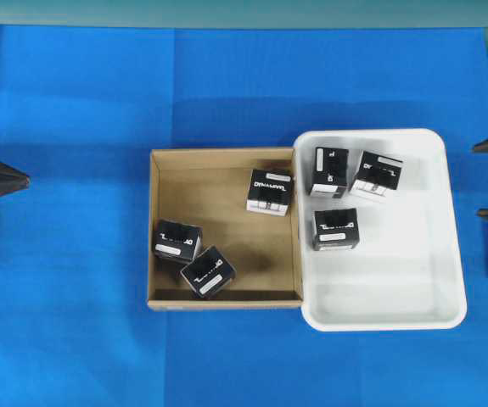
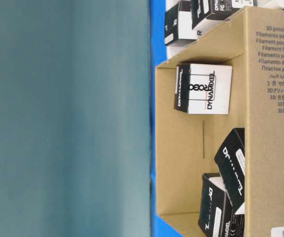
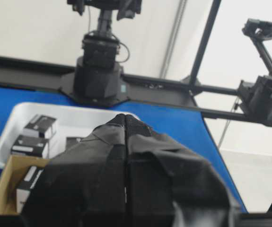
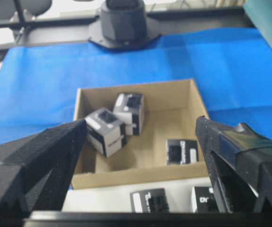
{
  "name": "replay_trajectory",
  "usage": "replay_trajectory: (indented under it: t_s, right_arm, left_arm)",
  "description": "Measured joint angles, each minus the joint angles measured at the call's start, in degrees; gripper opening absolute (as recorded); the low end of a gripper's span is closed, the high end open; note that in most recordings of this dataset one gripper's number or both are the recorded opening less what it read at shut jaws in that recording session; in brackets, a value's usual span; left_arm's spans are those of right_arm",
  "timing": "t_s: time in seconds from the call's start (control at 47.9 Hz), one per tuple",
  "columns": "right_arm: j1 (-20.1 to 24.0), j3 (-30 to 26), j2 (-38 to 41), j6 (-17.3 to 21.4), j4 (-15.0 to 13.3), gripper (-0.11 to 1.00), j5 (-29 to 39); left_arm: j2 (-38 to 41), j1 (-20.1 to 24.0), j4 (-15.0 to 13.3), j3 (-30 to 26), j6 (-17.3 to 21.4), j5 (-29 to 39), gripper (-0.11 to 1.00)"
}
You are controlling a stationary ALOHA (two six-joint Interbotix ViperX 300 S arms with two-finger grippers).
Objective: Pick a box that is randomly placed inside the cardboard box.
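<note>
Overhead view: right gripper point(image 4: 140, 165), jaws spread wide, sits just beyond the white tray's right edge.

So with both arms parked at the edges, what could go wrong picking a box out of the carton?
Two black boxes touch near the cardboard box's left wall; closing on one could shove or drag the other. The third box sits close to the wall beside the white tray, so a finger of the open right gripper may catch that wall. The left gripper is shut and must open first.
</note>
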Motion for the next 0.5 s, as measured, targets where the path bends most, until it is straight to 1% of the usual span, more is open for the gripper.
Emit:
replay_trajectory:
  t_s: [0.25, 0.501]
  right_arm:
    - [0.00, 0.00, -0.53, 0.00, 0.00, 0.99, 0.26]
    - [0.00, 0.00, -0.53, 0.00, 0.00, 0.99, 0.26]
  left_arm:
    - [0.00, 0.00, 0.00, -0.09, -0.44, 0.00, -0.07]
    - [0.00, 0.00, 0.00, -0.09, -0.09, 0.00, -0.07]
